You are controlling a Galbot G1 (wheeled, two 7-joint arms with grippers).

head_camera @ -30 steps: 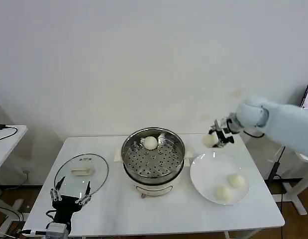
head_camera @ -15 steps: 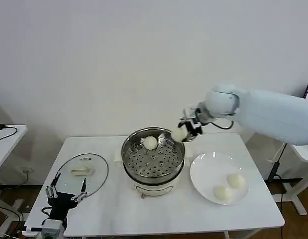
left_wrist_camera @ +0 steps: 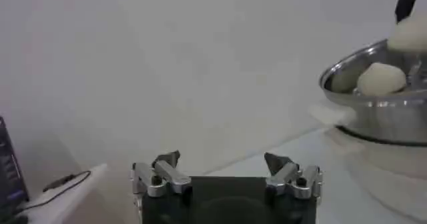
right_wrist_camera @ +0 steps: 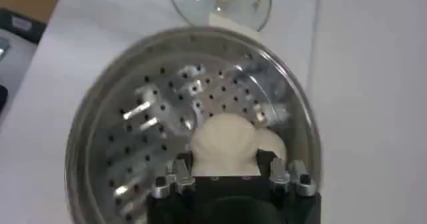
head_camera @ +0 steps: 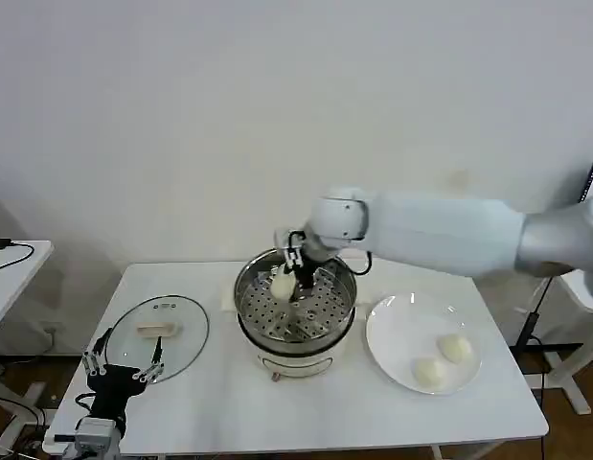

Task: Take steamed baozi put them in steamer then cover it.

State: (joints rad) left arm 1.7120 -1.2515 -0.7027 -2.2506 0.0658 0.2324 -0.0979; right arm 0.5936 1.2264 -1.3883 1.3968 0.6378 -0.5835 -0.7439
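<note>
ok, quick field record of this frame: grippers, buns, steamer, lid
right gripper: over the steamer, shut on a baozi
left gripper: parked at the table's near left edge, jaws open
steamer: uncovered, one baozi already on the tray
plate: two baozi left
glass lid: flat on the table, left of the steamer

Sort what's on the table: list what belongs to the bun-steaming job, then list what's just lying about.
Part of the job:
- steamer
- baozi in the right claw over the tray
- baozi already inside
- two baozi on the white plate
- glass lid

Lying about:
- cable on the side table
- left claw, idle near the table's front edge
</note>
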